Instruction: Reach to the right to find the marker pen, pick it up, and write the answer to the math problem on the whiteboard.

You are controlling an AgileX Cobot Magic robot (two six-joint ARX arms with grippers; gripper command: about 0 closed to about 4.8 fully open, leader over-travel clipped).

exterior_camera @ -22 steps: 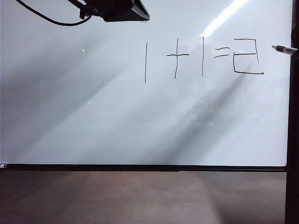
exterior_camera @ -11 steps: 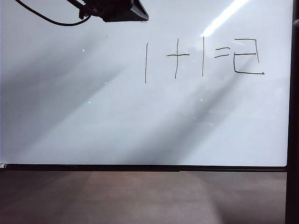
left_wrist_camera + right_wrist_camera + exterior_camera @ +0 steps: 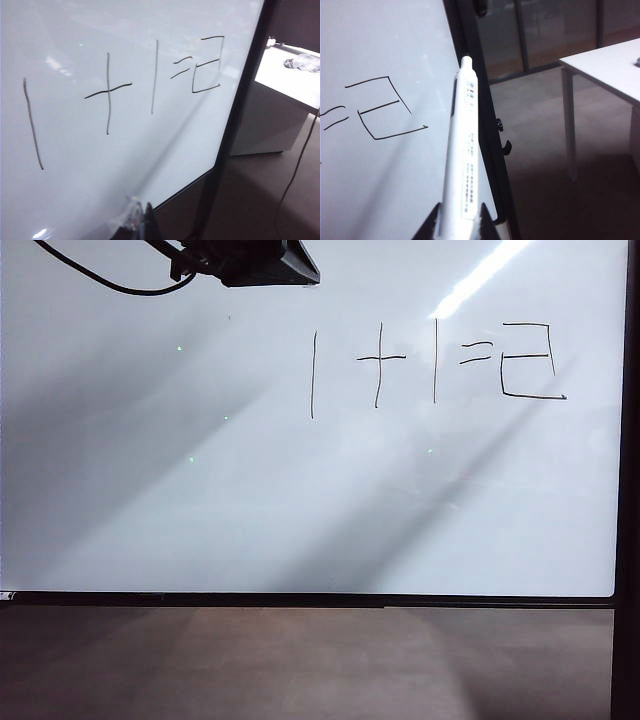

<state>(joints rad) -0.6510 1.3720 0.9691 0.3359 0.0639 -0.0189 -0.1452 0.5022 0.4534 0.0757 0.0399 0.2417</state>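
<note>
Marker pen sits pinched in your right hand, its two fingers pressed against the lower barrel at the bottom of the right wrist view. The barrel looks pale there, with printed bands along it, and its long axis runs straight out from the hand toward the whiteboard's black frame. The far end of the pen hangs clear of the board surface, with the frame edge just behind it; it touches nothing.

What matters for your next move is where the writing lies from that pen end. The answer, a boxy two, is on the whiteboard off to one side of the pen's axis, toward the board's middle, and apart from the pen. In the exterior view the math problem and the answer read complete, close to the board's right edge, and neither the pen nor the right hand shows in that view at all. Judging by that, the writing is done and you only need to carry the pen away from the board, keeping its length from sweeping across the frame.

Your left hand shows only as a dark sliver low in its wrist view, close to the board's bottom edge; it is pressed together, empty. The right hand is the nearer one to the answer.
</note>
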